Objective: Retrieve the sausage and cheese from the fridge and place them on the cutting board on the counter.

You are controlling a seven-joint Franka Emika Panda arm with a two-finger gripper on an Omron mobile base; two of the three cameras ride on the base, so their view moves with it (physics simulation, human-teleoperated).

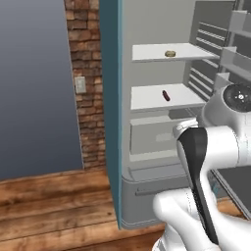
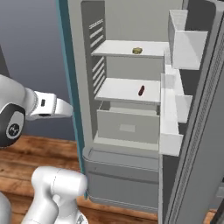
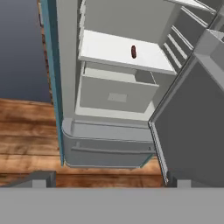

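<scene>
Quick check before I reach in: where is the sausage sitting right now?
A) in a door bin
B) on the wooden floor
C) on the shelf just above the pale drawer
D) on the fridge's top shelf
C: the sausage lies on the lower white shelf, directly above the pale drawer.

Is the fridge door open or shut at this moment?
Open: the fridge door is swung aside, baring its white shelves, with the sausage lying on the lower one.

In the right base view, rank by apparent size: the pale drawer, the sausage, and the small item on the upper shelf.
1. Pale drawer, by far the largest.
2 and 3. Sausage and the small tan item on the upper shelf: both tiny, look about alike; I won't rank them.
</scene>
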